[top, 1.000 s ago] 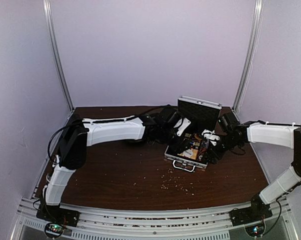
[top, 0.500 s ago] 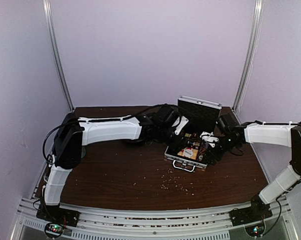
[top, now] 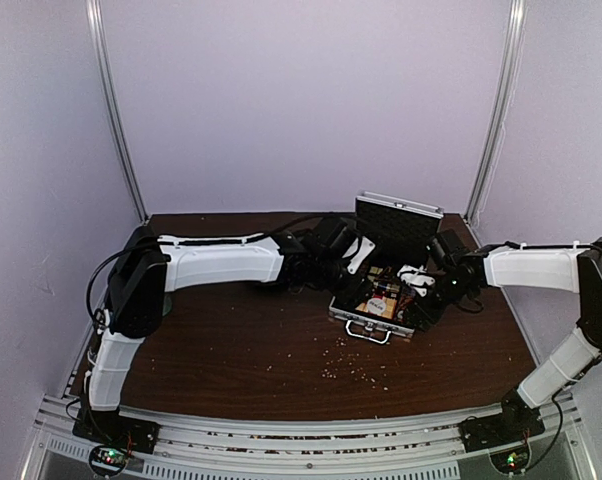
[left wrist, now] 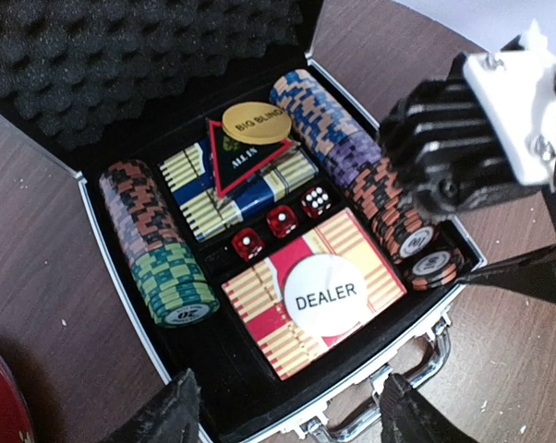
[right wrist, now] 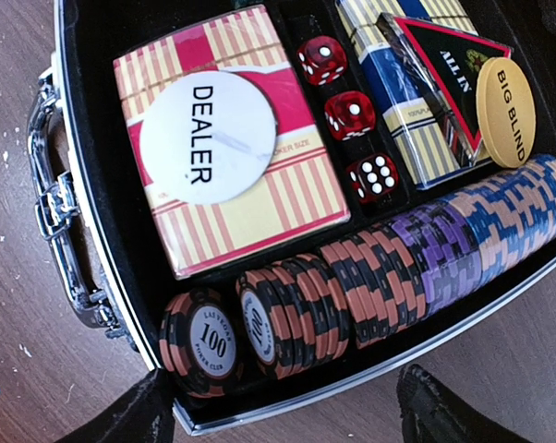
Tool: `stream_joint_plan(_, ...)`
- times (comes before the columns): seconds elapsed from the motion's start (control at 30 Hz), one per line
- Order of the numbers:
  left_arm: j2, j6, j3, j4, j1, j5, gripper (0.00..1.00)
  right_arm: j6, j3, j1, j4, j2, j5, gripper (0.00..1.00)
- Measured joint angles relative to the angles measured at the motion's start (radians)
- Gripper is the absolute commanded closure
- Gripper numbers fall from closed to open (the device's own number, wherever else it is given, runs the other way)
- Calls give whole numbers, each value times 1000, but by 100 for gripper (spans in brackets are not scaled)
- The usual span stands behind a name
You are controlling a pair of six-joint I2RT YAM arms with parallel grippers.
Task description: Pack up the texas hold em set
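Disc (left wrist: 325, 293) marked DEALER lies on card box (left wrist: 256, 301); left claw (left wrist: 292, 411) and right claw (right wrist: 292, 404) spread wide.

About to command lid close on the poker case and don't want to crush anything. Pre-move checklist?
1. Three dice seated in centre slot: ok.
2. DEALER disc flat on red-yellow card box: ok.
3. Chip rows in their troughs: ok.
4. BIG BLIND disc stacked on ALL IN plaque, clearance under lid: cannot tell.
5. Lid path clear: not ok, right gripper hangs over the case.
6. Left gripper and right gripper empty, open: ok.
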Motion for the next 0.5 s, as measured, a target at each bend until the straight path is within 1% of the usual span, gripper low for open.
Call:
stream_joint_plan(0.33,0,0,-16,1,0,0,32,34,15,-34,-12,1,-10,16)
stream_joint_plan(0.5,0,-2,-25,1,0,1,32,46,44,-57,14,2,-5,16)
